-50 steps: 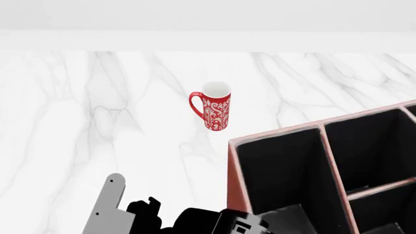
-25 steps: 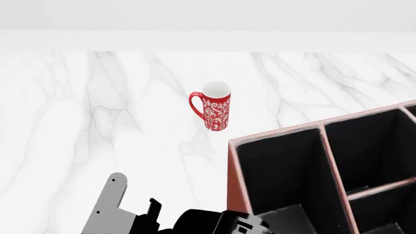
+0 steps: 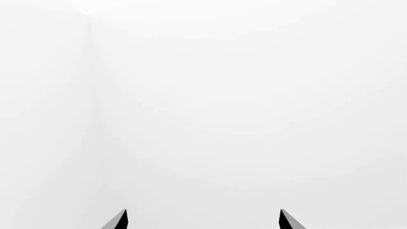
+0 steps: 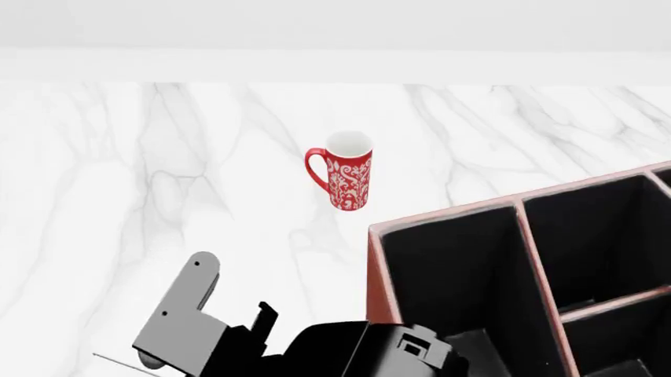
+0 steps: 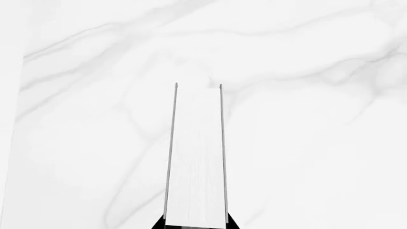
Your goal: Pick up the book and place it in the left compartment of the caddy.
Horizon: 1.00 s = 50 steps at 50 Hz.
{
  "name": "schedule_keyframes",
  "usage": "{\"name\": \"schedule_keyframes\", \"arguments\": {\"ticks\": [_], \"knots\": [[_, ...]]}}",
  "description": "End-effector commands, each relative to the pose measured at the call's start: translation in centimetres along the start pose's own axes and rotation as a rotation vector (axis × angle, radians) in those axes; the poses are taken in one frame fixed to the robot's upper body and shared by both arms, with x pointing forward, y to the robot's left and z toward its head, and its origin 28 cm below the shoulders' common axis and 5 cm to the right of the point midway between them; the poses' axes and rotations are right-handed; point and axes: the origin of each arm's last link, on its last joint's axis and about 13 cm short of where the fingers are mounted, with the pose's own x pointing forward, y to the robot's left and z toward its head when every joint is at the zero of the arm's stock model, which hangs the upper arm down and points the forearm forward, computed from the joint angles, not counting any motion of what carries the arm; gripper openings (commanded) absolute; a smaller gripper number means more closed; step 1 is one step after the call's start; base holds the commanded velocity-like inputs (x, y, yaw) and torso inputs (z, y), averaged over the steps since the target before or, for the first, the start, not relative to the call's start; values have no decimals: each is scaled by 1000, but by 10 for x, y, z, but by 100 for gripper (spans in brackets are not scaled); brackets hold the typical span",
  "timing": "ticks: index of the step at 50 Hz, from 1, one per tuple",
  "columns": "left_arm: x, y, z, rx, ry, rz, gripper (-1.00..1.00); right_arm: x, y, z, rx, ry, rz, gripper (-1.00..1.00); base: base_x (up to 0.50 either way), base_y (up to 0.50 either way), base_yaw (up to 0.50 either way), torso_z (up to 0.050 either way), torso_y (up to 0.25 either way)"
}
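In the left wrist view there was little but blank white wall; only the two dark tips of the left gripper (image 3: 202, 220) showed at the frame edge, well apart with nothing between them. In the head view the caddy (image 4: 379, 259) stood on the white, grey-veined marble table (image 4: 126, 196), a boxy reddish-brown organiser with pale-trimmed edges and matte black lining; its left compartment (image 4: 456, 267), long and deep, lay open. A tall red mug (image 4: 348, 171) with a white floral pattern and a loop handle stood apart beyond the caddy's corner. A grey and black arm (image 4: 210, 330) filled the lower edge near the caddy's outer wall, and the book could not be made out there. In the right wrist view the book (image 5: 196, 162) was seen edge-on, smooth white pages between two thin dark covers, clamped at its near end by the right gripper (image 5: 196, 223), whose fingers were mostly out of frame; it was held above bare marble. The step in hand seemed to be the carry, with the grasp made and the placing not yet done. The next move would probably call for lining the book up with the narrow slot, then lowering it clear of the trimmed rim.
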Motion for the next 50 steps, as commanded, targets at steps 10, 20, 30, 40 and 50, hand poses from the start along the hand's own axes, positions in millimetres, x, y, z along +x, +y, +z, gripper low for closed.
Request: {"name": "schedule_keyframes", "arguments": {"ticks": [10, 20, 30, 40, 50], "knots": [[0, 1, 0, 1, -1, 4, 100, -34, 5, 38, 87, -50, -181, -100, 0, 0, 0, 0, 0], [0, 1, 0, 1, -2, 4, 100, -48, 1, 54, 221, -59, -267, -100, 0, 0, 0, 0, 1], [0, 2, 0, -1, -1, 8, 100, -62, 1, 67, 284, -82, -335, -100, 0, 0, 0, 0, 1], [0, 2, 0, -2, 0, 9, 100, -77, 7, 78, 312, -112, -371, -100, 0, 0, 0, 0, 1], [0, 2, 0, -1, 0, 9, 100, -96, 10, 89, 350, -163, -404, -100, 0, 0, 0, 0, 1]]}}
